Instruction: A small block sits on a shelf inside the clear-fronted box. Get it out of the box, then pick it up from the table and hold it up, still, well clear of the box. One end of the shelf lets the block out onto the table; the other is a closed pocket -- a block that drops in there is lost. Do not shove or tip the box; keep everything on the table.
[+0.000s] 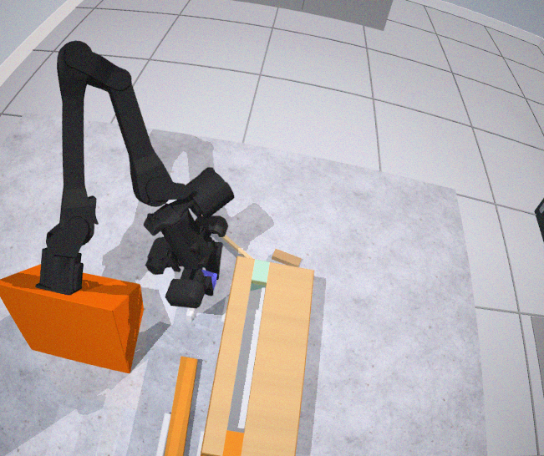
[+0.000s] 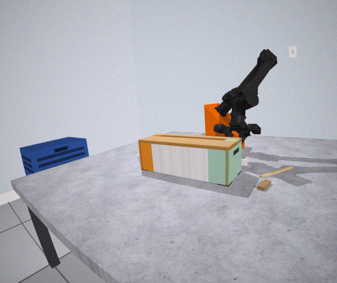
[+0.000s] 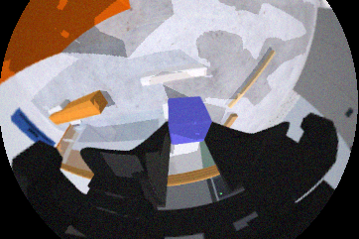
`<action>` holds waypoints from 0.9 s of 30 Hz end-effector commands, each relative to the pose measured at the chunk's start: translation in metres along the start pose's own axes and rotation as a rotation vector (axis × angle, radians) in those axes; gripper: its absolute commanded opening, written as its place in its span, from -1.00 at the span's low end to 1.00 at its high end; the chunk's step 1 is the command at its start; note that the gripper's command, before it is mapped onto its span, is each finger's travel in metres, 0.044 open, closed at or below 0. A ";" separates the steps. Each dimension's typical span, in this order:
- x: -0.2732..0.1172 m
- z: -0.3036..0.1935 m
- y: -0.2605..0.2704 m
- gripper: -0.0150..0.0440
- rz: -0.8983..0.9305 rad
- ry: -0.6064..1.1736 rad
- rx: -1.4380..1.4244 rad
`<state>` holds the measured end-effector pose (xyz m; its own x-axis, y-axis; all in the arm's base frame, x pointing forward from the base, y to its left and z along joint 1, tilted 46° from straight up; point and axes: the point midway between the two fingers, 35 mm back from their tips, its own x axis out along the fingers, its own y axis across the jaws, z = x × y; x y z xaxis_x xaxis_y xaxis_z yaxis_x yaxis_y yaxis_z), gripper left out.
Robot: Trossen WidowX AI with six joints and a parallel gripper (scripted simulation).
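Note:
The small blue-violet block (image 1: 209,280) (image 3: 188,120) is outside the box, between my fingertips in the wrist view. My gripper (image 1: 206,283) (image 3: 184,123) is shut on it, beside the clear front near the box's mint-green end. The box (image 1: 282,343) (image 2: 189,143) (image 3: 193,177) stands upright, with a wooden top and an orange panel at its other end. In the exterior view the box hides the fingertips and the block. The block appears raised off the table, but its exact height is hard to tell.
A thin wooden stick (image 1: 232,244) (image 2: 276,172) (image 3: 253,78) and a brown block (image 1: 287,257) (image 2: 264,185) lie near the mint end. A white bar (image 3: 174,75) lies near the gripper. An orange bar (image 1: 181,402) (image 3: 79,108) lies before the box. The arm stands on an orange pedestal (image 1: 75,326) (image 2: 210,122).

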<state>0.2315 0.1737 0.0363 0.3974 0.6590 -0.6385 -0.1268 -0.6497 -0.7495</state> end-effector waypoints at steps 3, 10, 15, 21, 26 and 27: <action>-0.003 -0.002 0.001 -0.49 -0.005 -0.005 0.208; -0.007 -0.005 0.003 -0.49 -0.007 -0.013 0.476; -0.010 -0.006 0.004 -0.49 -0.008 -0.019 0.668; -0.013 -0.008 0.005 -0.49 -0.008 -0.027 0.898; -0.016 -0.009 0.006 -0.49 -0.007 -0.034 1.090; -0.016 -0.010 0.006 -0.49 -0.007 -0.036 1.128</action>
<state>0.2327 0.1568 0.0422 0.3791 0.6799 -0.6277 -0.8445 -0.0233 -0.5351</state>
